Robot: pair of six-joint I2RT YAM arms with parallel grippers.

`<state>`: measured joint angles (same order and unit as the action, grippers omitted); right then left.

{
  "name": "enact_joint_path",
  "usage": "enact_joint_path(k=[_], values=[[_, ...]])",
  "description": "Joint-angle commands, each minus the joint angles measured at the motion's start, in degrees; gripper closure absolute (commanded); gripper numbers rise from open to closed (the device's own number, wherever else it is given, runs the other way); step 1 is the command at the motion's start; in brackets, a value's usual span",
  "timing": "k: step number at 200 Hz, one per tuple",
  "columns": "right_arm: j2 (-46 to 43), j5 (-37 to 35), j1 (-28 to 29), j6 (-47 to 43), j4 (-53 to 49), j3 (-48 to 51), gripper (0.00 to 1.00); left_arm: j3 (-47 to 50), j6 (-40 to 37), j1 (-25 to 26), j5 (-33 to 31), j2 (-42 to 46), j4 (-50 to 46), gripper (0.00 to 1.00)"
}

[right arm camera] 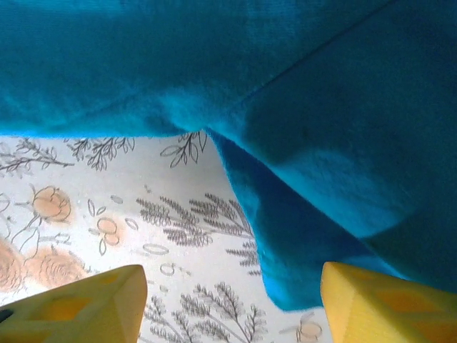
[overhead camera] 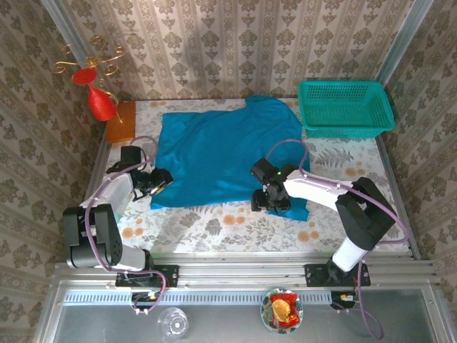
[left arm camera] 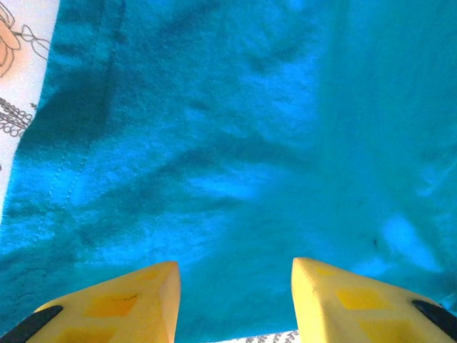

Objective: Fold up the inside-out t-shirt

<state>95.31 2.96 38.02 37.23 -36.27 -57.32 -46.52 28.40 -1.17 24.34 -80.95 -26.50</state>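
Hovering low with the left gripper (left arm camera: 235,268), yellow fingers (left arm camera: 136,304) parted and gripping nothing, over the inside-out t-shirt (left arm camera: 235,143) beside its stitched hem. Poising the right gripper (right arm camera: 232,275) with jaws spread wider, likewise empty, one finger above a blue corner flap, the other above the flowered tablecloth (right arm camera: 107,214). Lying rumpled but mostly spread across the middle of that tablecloth, seen from overhead, with the t-shirt's far right corner reaching near the teal mesh basket (overhead camera: 348,128). Sitting at the shirt's near edge, left gripper by the left corner, right gripper by the right.
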Motion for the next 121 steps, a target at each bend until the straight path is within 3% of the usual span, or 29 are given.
enact_joint_path(k=[1, 33, 75, 121], values=[[1.43, 3.18, 0.42, -0.68, 2.76, 1.77, 0.32, -1.95, -1.62, -0.36, 0.09, 0.31, 0.53, 0.54], [1.10, 6.67, 3.15, 1.88, 1.30, 4.18, 0.32, -1.99, -2.78, -1.44, 0.01, 0.81, -0.72, 0.54], [-2.65, 16.46, 6.38, 6.37, 3.19, 5.05, 0.31, -2.69, -4.18, -2.61, 0.08, 0.76, -1.84, 0.54], [-7.23, 11.50, 3.71, 4.95, -4.18, -0.71, 0.27, -5.12, -6.44, -2.98, 0.52, -1.50, -3.21, 0.54]])
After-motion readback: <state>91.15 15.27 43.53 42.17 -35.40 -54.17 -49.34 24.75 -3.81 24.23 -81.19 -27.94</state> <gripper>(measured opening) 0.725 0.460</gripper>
